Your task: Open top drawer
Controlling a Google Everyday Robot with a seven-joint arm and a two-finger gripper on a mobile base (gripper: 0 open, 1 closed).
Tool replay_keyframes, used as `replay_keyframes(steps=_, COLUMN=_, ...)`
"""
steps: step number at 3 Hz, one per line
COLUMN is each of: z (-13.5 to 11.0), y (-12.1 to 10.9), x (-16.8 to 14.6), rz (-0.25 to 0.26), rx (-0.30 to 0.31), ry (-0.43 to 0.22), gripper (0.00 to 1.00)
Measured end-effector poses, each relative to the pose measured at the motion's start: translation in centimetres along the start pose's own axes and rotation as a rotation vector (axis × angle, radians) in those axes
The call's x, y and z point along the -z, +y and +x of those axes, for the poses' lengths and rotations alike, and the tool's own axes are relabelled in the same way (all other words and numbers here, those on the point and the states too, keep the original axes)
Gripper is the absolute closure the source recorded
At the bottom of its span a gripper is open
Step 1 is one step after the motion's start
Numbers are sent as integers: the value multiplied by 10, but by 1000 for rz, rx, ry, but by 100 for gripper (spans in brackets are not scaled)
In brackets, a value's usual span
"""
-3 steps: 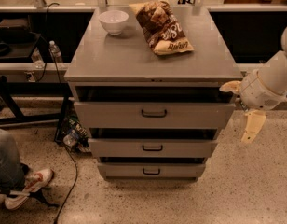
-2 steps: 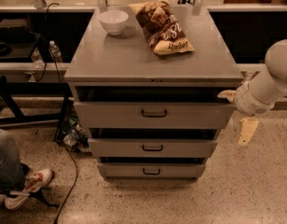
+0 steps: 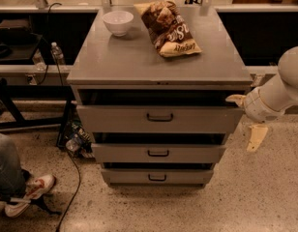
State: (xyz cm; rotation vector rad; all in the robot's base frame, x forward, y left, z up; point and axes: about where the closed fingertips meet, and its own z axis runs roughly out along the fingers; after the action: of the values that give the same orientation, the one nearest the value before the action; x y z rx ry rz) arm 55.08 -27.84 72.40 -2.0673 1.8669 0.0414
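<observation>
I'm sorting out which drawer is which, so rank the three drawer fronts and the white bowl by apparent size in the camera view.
1. top drawer front, largest
2. middle drawer front
3. bottom drawer front
4. white bowl, smallest, though nearer the camera than the bottom drawer front

The open gripper hangs beside the top drawer's right end.

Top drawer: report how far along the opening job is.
Done: nothing that shows. The top drawer reveals no interior, only a dark gap under the cabinet top. In hand: the gripper hangs open beside the drawer's right end, well away from the handle. Left: reach the handle, grip it and pull the drawer out.
</observation>
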Motion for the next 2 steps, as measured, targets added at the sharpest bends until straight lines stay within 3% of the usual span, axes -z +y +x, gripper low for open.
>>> replay_keyframes(steps=2, z=-6, y=-13, x=-45, rz=19, rx=79, ry=-80, gripper=0)
